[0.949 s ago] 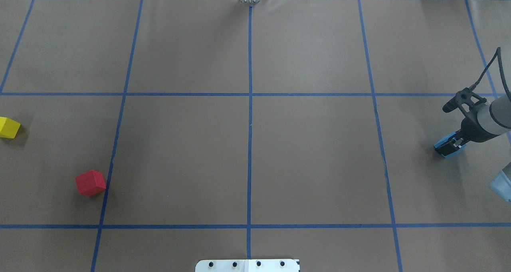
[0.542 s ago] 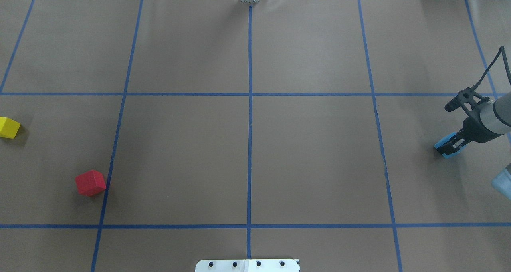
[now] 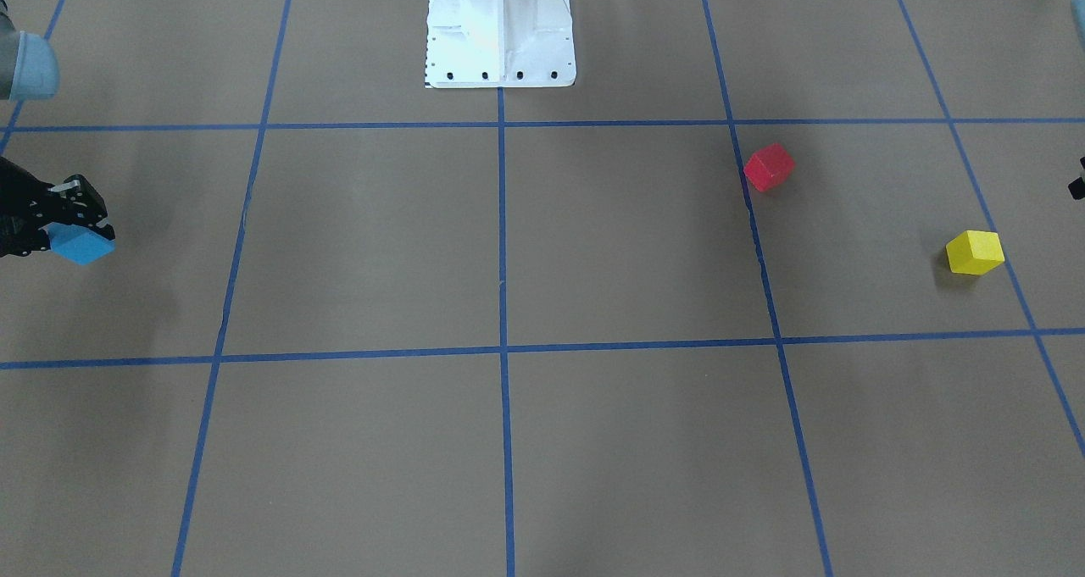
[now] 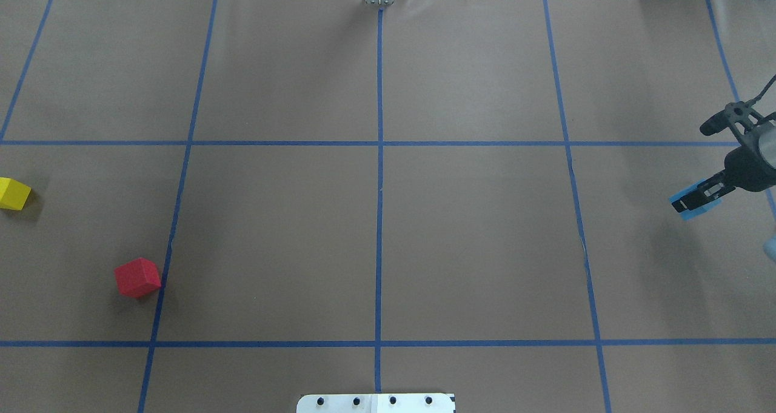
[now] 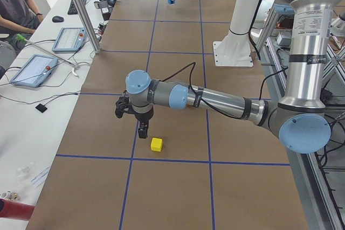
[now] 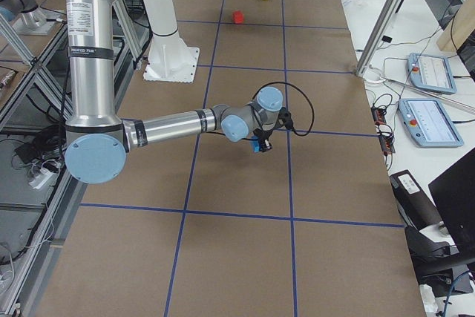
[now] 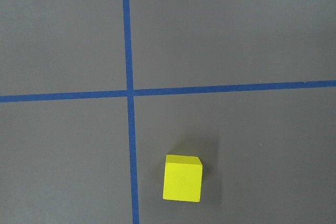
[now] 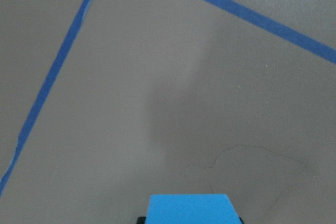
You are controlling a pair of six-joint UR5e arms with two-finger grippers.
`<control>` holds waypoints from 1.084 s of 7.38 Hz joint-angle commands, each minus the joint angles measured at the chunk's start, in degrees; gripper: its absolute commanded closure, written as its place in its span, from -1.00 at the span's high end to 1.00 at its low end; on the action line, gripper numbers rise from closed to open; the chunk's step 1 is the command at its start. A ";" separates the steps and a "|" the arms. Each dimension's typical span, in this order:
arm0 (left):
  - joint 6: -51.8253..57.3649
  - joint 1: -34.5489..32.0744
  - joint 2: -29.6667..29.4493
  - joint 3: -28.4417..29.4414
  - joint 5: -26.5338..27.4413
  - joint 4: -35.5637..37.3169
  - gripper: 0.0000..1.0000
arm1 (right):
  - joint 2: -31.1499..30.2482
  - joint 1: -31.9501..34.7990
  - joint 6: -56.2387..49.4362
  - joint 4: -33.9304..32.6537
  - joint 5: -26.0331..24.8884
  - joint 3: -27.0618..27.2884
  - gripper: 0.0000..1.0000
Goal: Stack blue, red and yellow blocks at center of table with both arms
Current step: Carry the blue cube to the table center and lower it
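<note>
My right gripper is shut on the blue block and holds it above the table at the far right; the block also shows in the right wrist view. The red block and the yellow block lie on the table's left side, apart from each other. My left gripper hovers above the table close beside the yellow block; I cannot tell whether it is open or shut. The left wrist view shows the yellow block below it, near a tape crossing.
Blue tape lines divide the brown table into squares; the centre crossing lies far from all blocks. The robot's white base plate is at the near edge. Tablets and an operator are beside the table.
My right gripper has risen with the blue block and shifted right and toward the far side. The red and yellow blocks have not moved.
</note>
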 commanded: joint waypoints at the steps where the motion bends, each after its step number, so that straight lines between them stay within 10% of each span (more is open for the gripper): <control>1: 0.00 0.00 0.06 0.14 -0.85 0.00 0.99 | 10.24 -6.20 16.71 -7.46 -3.36 1.46 -1.00; 6: 0.08 0.00 0.06 0.41 -0.85 0.00 0.99 | 45.64 -24.68 49.85 -10.19 -19.37 -24.04 -1.00; 8: 0.08 0.00 -0.03 0.41 -0.85 0.00 0.99 | 48.69 -28.20 56.05 -8.96 -24.12 -26.58 -1.00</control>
